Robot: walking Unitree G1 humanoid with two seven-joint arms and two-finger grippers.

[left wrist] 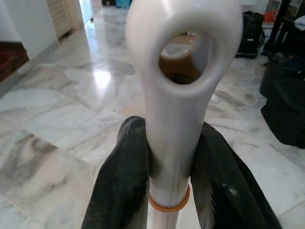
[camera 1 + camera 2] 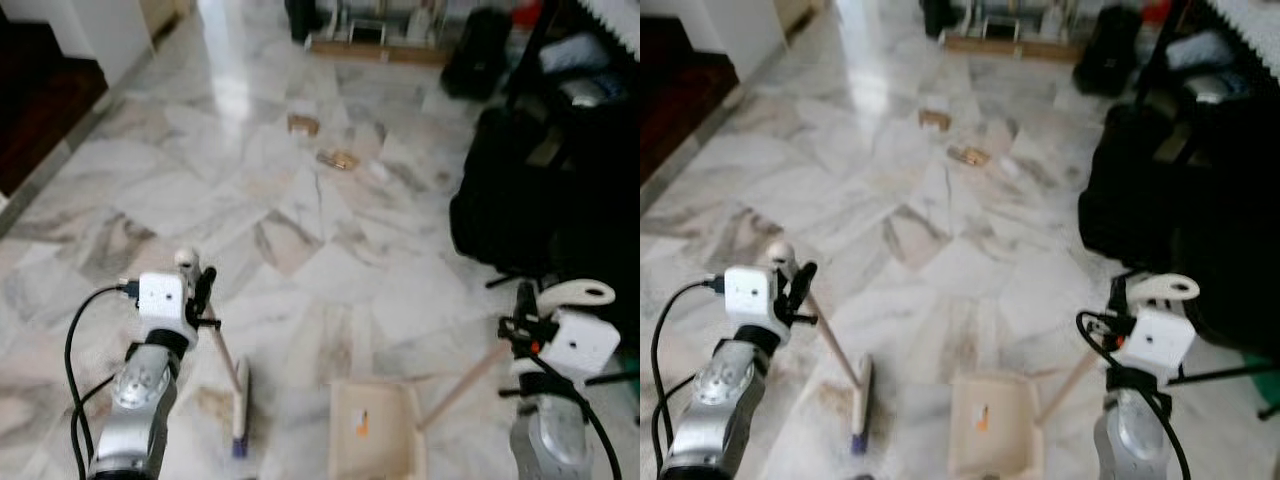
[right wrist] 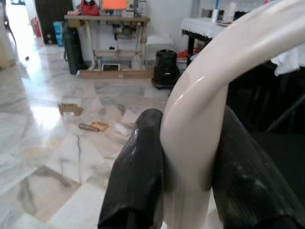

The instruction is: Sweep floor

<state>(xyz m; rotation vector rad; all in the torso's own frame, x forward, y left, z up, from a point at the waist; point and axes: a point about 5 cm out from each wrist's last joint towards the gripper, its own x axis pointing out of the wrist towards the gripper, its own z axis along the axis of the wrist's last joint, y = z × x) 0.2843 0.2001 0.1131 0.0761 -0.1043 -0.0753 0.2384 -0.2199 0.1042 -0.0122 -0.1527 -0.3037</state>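
I see the left gripper (image 1: 169, 186) with its fingers (image 1: 119, 191) clamped on the broom (image 2: 225, 365) handle, just below its ring. The right gripper (image 3: 190, 176) fingers clamp the dustpan (image 2: 375, 430) handle; the pan rests on the floor (image 2: 300, 200) beside the broom head.

Bright daylight from far end, glare streak on marble floor (image 2: 232, 70); eye views softly blurred, wrist foregrounds out of focus.
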